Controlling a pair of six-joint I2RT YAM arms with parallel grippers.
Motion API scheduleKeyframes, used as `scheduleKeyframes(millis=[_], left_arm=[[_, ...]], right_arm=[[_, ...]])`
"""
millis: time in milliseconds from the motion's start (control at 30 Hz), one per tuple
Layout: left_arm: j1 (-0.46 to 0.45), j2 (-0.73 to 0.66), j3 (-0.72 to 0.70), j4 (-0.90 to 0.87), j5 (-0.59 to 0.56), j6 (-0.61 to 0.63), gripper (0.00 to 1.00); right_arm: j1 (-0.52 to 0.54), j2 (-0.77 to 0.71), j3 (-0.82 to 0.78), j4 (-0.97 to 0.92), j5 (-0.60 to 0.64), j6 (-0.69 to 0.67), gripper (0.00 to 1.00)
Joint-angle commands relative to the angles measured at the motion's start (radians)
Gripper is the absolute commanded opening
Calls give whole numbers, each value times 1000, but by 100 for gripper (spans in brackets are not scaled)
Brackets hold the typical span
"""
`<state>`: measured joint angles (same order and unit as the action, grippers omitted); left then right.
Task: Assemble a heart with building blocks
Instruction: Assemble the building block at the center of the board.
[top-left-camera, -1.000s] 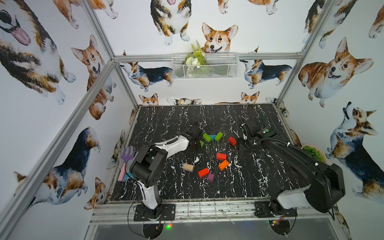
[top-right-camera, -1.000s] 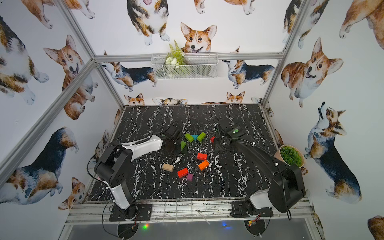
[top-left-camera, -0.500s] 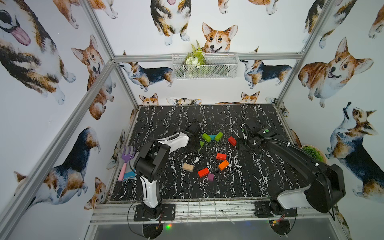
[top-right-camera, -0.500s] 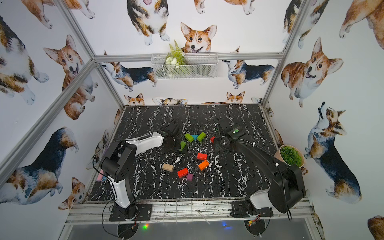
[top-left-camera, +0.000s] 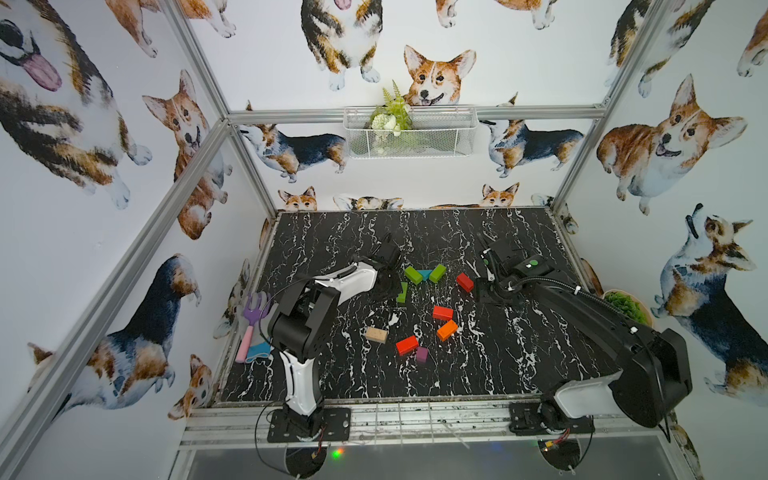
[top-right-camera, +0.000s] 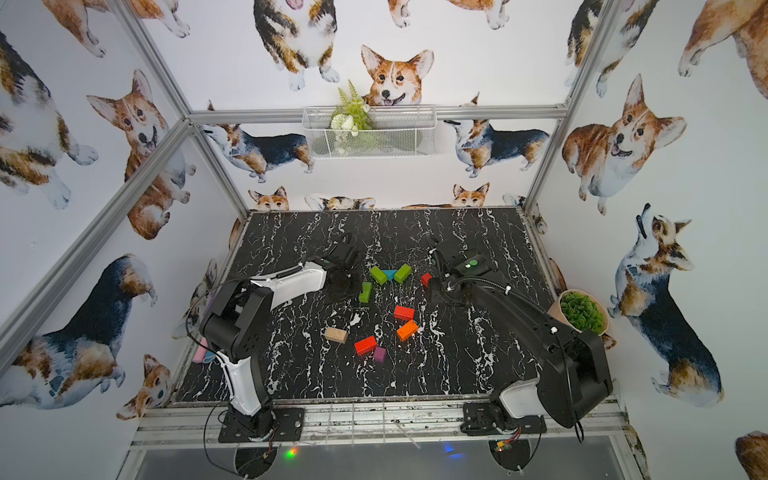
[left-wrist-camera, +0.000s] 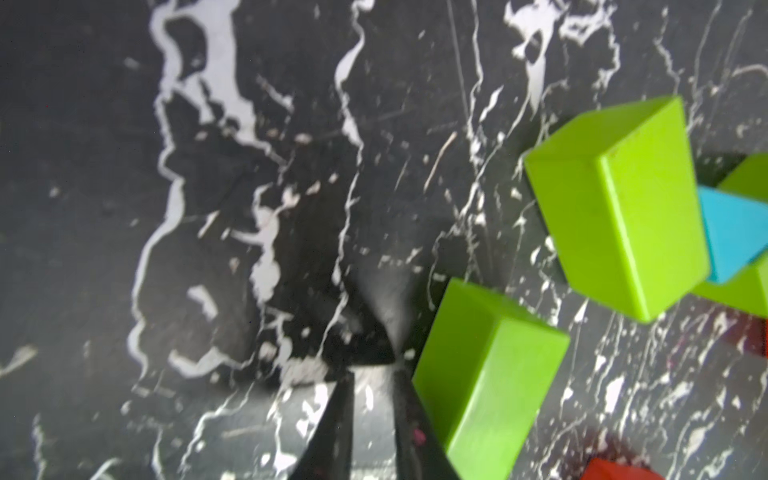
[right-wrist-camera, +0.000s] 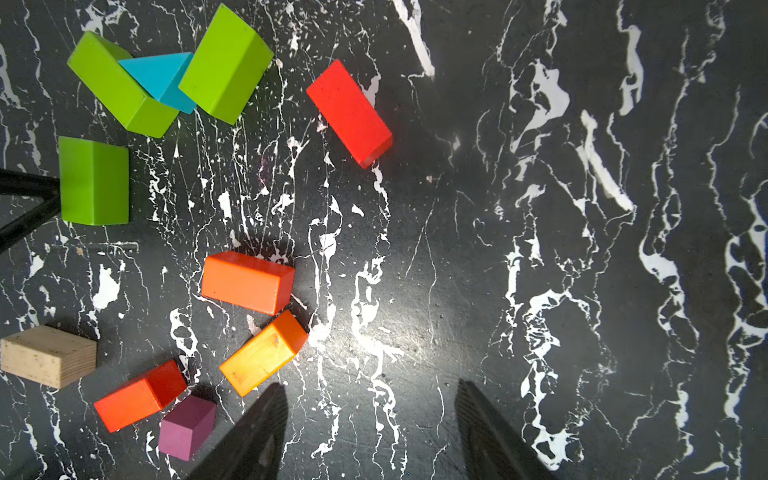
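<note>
While left tool sits slightly parted and empty against a green brick | right tool hangs spread wide, empty | building blocks lie loosely scattered on counter.

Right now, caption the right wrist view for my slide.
Right gripper open over the black marble table; two green bricks flank the teal triangle, other blocks scattered.

Black marble table holding: teal triangle sitting between two green bricks, far centre; third green brick lying just near-left of them; red brick, orange brick, beige brick, purple cube lying nearer, loosely scattered.
</note>
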<state>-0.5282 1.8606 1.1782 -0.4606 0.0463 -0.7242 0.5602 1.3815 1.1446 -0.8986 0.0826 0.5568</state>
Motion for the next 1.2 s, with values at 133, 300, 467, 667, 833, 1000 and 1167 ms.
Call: scheduleKeyframes(millis=[133, 300, 467, 667, 833, 1000, 1167], left_arm=[[-34, -98, -76, 5, 70, -40, 36], [-42, -75, -51, 1, 77, -38, 43], [-52, -30, -18, -9, 69, -40, 42], [-55, -25, 8, -48, 28, -43, 41], [-53, -38, 28, -113, -54, -43, 41], [-54, -55, 45, -145, -75, -45, 40], [-124, -68, 86, -131, -28, -32, 44]], right_arm=[[-2, 13, -3, 4, -2, 14, 67], [-2, 4, -5, 8, -4, 20, 67], [-2, -11, -13, 1, 6, 18, 68], [-2, -12, -20, 4, 3, 20, 68], [-2, -10, -19, 5, 3, 20, 68], [-2, -13, -17, 3, 6, 18, 68], [-2, -11, -22, 10, 3, 20, 68]])
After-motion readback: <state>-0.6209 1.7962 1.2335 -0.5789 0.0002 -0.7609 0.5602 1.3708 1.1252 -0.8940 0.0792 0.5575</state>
